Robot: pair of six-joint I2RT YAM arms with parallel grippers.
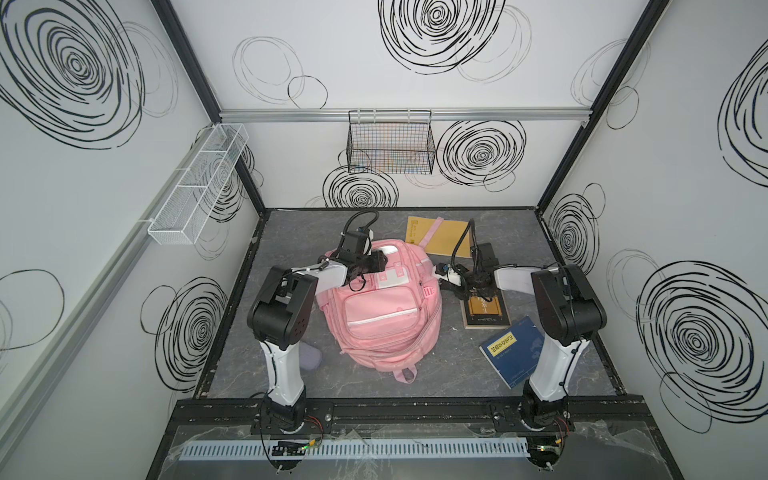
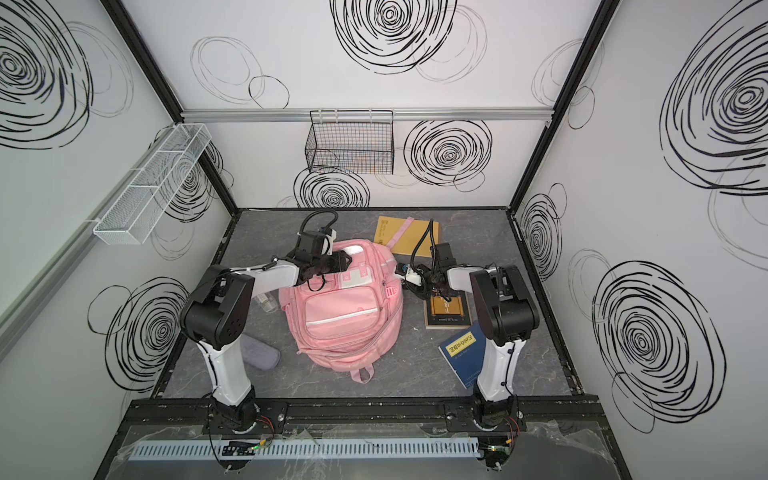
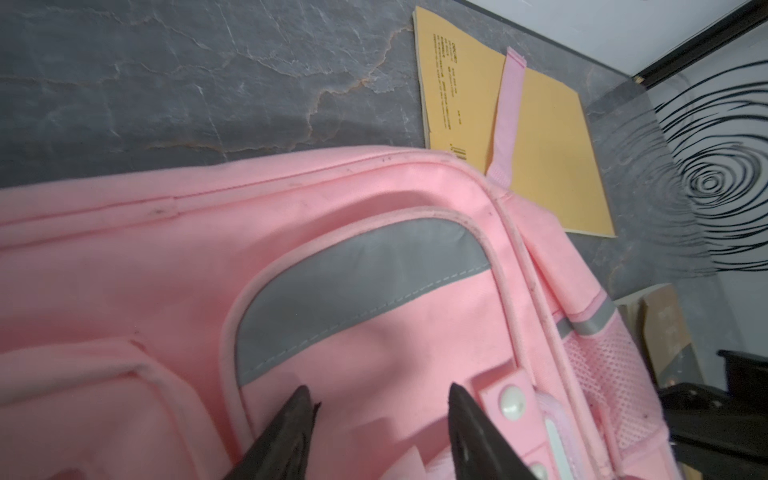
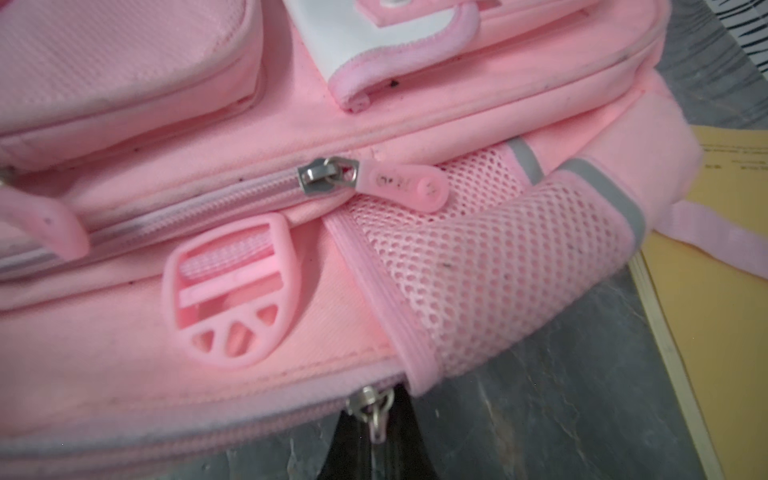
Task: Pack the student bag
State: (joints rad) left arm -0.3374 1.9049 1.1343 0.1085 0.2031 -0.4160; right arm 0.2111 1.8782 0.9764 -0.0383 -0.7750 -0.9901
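Observation:
The student bag (image 1: 384,316) (image 2: 345,316), a soft pink backpack with white flap panels, lies flat in the middle of the grey table in both top views. My left gripper (image 1: 376,262) (image 3: 382,399) hovers open over its upper front panel; both black fingertips (image 3: 305,401) stand apart above the pink fabric with nothing between them. My right gripper (image 1: 438,272) (image 4: 374,415) is at the bag's right side beside the mesh pocket (image 4: 490,266), shut on the metal zipper pull (image 4: 377,428) of the bag's lower zip. A second zip with a pink tab (image 4: 399,185) runs above it.
A yellow notebook (image 1: 442,237) lies behind the bag under a pink strap (image 3: 507,112). A gold-covered book (image 1: 486,311) and a blue book (image 1: 513,349) lie right of the bag. A grey pencil case (image 2: 259,353) and a clear bottle (image 2: 266,301) lie to its left. Wire baskets (image 1: 390,145) hang on the walls.

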